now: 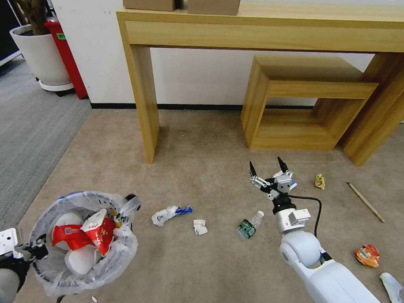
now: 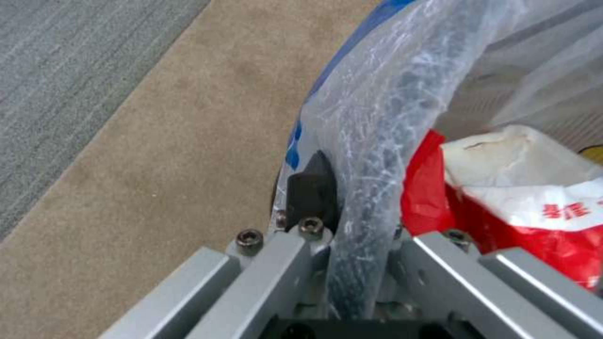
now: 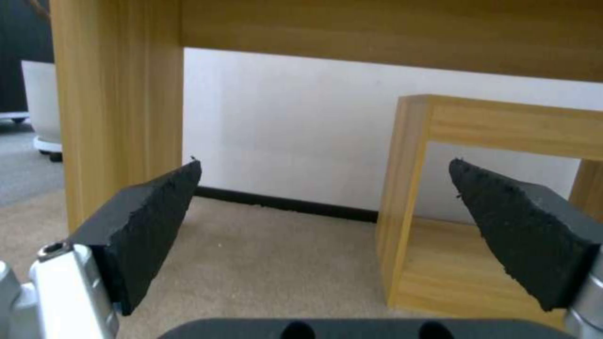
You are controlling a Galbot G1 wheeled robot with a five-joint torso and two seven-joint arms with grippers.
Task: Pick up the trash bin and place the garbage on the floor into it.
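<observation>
The trash bin (image 1: 86,244), lined with a crinkly whitish bag, hangs at the lower left of the head view with red-and-white wrappers and white slippers inside. My left gripper (image 1: 35,251) is shut on its rim (image 2: 377,141). My right gripper (image 1: 267,168) is held open above the beige carpet with nothing between its black fingers (image 3: 150,226). Garbage on the floor: a blue-white carton (image 1: 170,213), crumpled paper (image 1: 200,227), a green-label bottle (image 1: 249,226), a yellow scrap (image 1: 320,181), a wooden stick (image 1: 365,201), an orange wrapper (image 1: 368,255) and a pale scrap (image 1: 391,288).
A long wooden console table (image 1: 268,30) stands against the wall, its leg (image 1: 144,101) on the carpet, with a low wooden open-box stool (image 1: 301,104) under it. A potted plant (image 1: 37,53) and a red bin (image 1: 66,58) stand at the far left on grey carpet.
</observation>
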